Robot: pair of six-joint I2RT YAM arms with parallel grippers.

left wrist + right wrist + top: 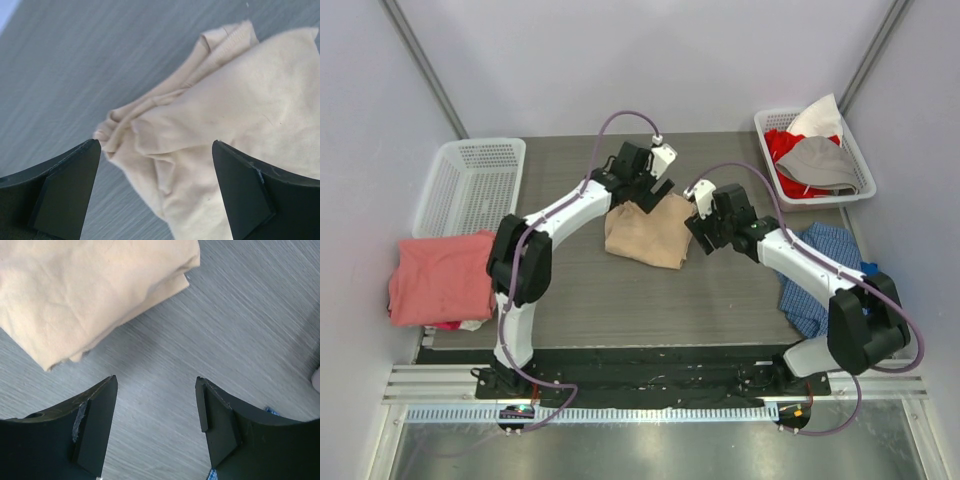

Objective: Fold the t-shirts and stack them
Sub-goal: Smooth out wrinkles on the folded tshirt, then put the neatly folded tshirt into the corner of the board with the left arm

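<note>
Right gripper (700, 232), jaws released and empty, hovers at frame centre, just right of the folded tan t-shirt (648, 235). Left gripper (650, 192), jaws spread wide and grasping nothing, is positioned over that shirt's upper edge. Salmon-pink t-shirt (440, 278) lies at frame left, below the white basket (470, 190).

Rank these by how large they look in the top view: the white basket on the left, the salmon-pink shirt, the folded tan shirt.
1. The left white basket and the salmon-pink shirt: too alike in size to separate.
2. The folded tan shirt: clearly the smallest.
</note>
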